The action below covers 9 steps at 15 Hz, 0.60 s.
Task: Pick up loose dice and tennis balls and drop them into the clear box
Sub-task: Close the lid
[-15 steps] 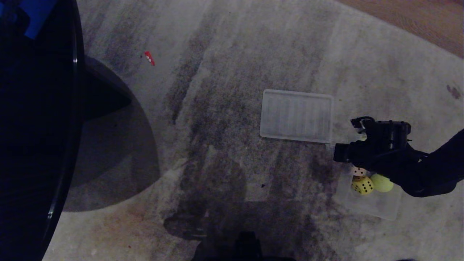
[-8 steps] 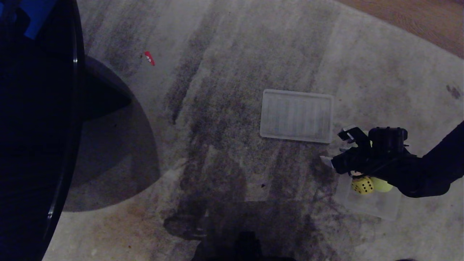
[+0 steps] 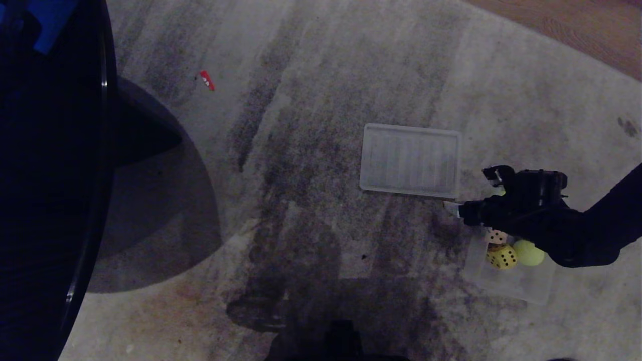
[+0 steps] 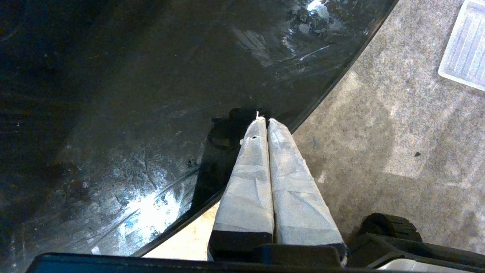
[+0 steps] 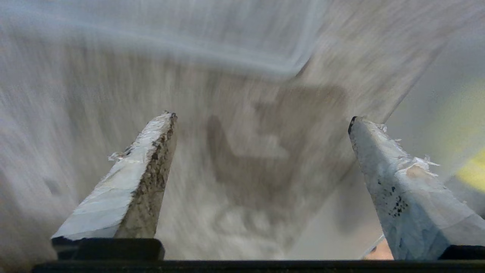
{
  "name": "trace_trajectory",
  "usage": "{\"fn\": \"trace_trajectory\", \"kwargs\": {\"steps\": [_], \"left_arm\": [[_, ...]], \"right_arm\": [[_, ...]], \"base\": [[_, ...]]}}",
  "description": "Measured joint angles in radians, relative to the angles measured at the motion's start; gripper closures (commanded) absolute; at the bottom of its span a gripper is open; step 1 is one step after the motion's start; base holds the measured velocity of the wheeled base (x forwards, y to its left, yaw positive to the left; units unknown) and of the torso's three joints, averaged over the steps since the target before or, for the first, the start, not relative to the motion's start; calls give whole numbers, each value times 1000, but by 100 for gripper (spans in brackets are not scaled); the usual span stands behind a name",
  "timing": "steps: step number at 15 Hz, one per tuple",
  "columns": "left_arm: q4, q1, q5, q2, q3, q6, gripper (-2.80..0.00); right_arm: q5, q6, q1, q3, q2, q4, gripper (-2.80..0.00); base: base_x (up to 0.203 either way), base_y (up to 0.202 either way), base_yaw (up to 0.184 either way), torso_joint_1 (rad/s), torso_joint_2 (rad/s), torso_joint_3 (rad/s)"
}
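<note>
The clear box [image 3: 521, 288] lies on the carpet at the near right. Inside it are a yellow die with dark dots [image 3: 501, 257], a pale die [image 3: 496, 235] and a yellow-green tennis ball [image 3: 528, 252]. My right gripper [image 3: 471, 189] hangs over the box's far-left corner, open with nothing between its fingers. In the right wrist view the right gripper [image 5: 261, 117] has only blurred carpet between its jaws, and the tennis ball [image 5: 473, 170] is a yellow smear at the edge. The left gripper [image 4: 263, 119] is parked and shut over a dark glass table.
A flat ribbed translucent lid [image 3: 410, 159] lies just beyond the box. A small red thing with pale dots [image 3: 206, 80] lies on the carpet far left. The dark round glass table [image 3: 50, 175] fills the left side. Wood floor [image 3: 577, 25] shows at the far right.
The right gripper's jaws have spread wider. The gripper swung toward the near left over the box and came back, and the pale die shows again beside it.
</note>
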Motion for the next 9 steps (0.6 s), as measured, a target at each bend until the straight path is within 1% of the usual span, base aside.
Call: {"fn": "trace_trajectory", "kwargs": {"steps": [2,5,6,9], "left_arm": [[0,0,0,0,0,1,0],[0,0,0,0,0,0,0],[0,0,0,0,0,0,0],[0,0,0,0,0,0,0]], "right_arm": [[-1,78,-20,-29,3,-55,-280],[-4,103,-60,-59,14,-77,-280],[-5,120,-65,-74,21,-83,-280],[-7,185,-71,-133,58,-163,-280]], "base": [[0,0,0,0,0,0],[0,0,0,0,0,0],[0,0,0,0,0,0],[0,0,0,0,0,0]]}}
